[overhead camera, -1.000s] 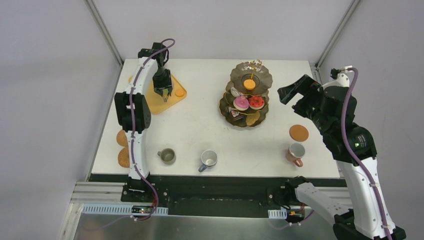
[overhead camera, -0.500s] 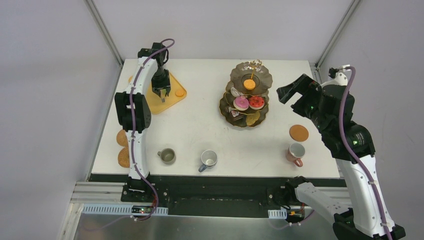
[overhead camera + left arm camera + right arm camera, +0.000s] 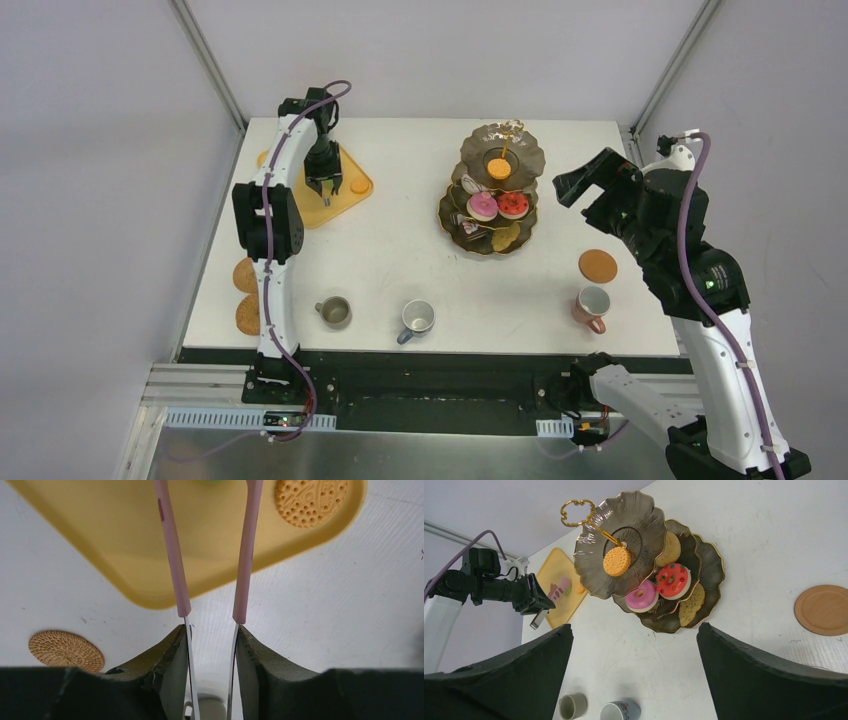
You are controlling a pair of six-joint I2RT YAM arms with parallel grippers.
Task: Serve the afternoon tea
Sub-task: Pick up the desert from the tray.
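My left gripper (image 3: 326, 183) is shut on the pink-handled tongs (image 3: 172, 555) and holds them over the yellow tray (image 3: 335, 195). A green macaron (image 3: 215, 481) shows only as a sliver between the tong arms at the view's top edge; whether the tongs touch it is hidden. An orange macaron (image 3: 311, 500) lies on the tray to the right. The dark three-tier stand (image 3: 523, 150) holds an orange macaron (image 3: 498, 168), a pink doughnut (image 3: 482, 206) and a red doughnut (image 3: 513, 204). My right gripper (image 3: 590, 185) is open and empty, raised to the right of the stand (image 3: 644, 525).
Olive mug (image 3: 334, 312), grey-blue mug (image 3: 417, 318) and pink mug (image 3: 593, 304) stand along the near edge. One brown coaster (image 3: 598, 266) lies behind the pink mug. Two coasters (image 3: 244, 275) (image 3: 247, 314) lie at the left edge.
My left gripper has stayed still over the tray with the tongs. The right arm has not moved. The objects have not moved.
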